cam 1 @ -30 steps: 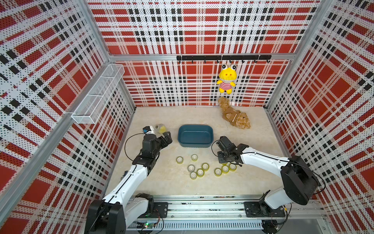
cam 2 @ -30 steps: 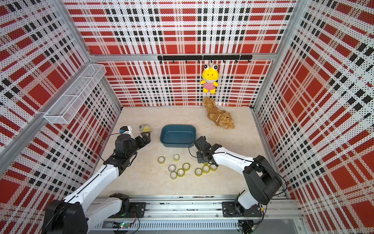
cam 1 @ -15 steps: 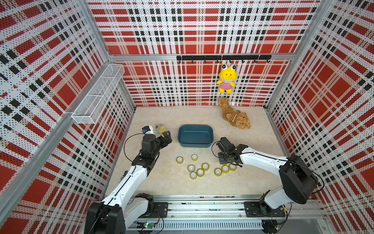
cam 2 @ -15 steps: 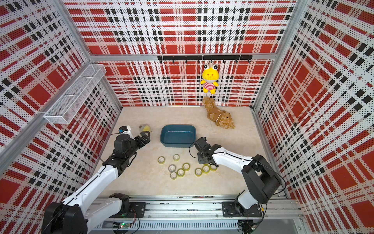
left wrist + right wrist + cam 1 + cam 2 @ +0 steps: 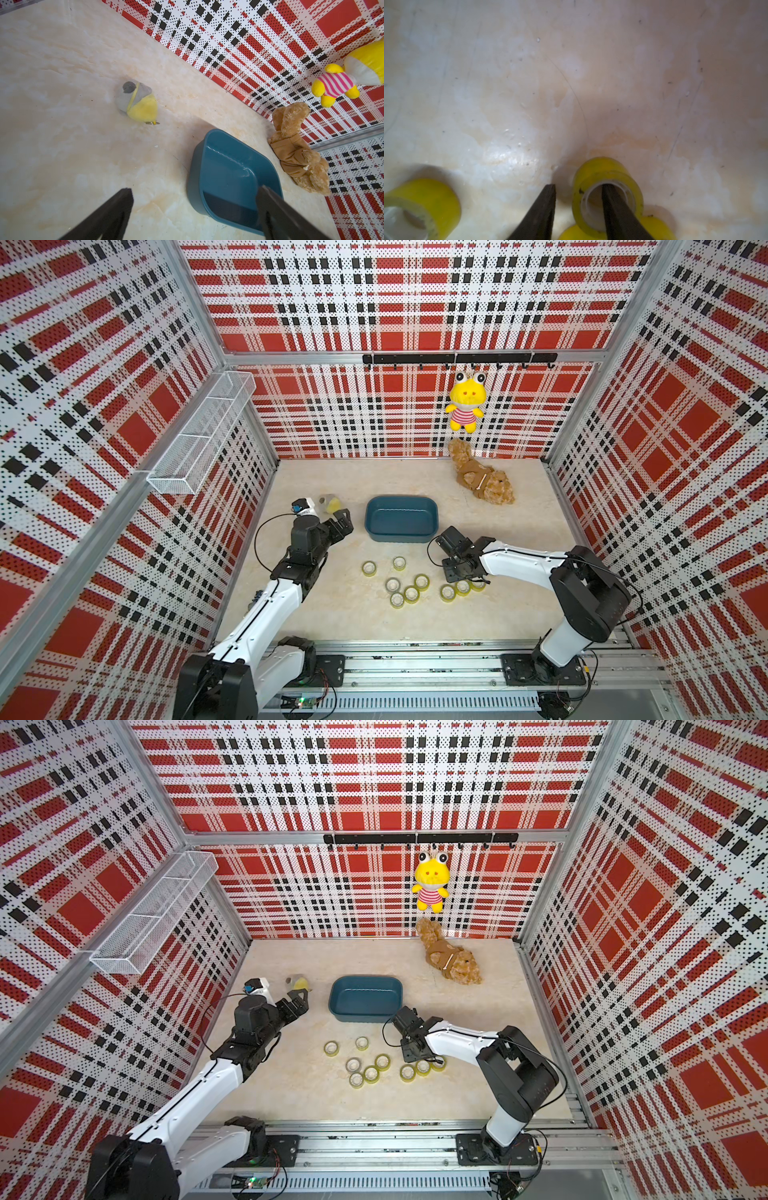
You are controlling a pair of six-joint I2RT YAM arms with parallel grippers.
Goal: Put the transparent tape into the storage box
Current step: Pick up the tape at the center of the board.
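- Since a second ago the jaws of the right tool (image 5: 578, 186) have been parted from clenched.
- One finger (image 5: 614, 207) is set inside the core of a transparent tape roll (image 5: 604, 170), the other outside its wall; a gap is left, so nothing is grasped.
- That roll is found on the bench (image 5: 353, 626) at 5 o'clock from the empty storage box (image 5: 401, 519); the other rolls (image 5: 411, 594) are scattered at 6 o'clock.
- The left tool (image 5: 194, 188) is held released and empty at 9 o'clock from the box.
- A pinch on the roll's wall is judged to be prepared; closing and lifting are still required.
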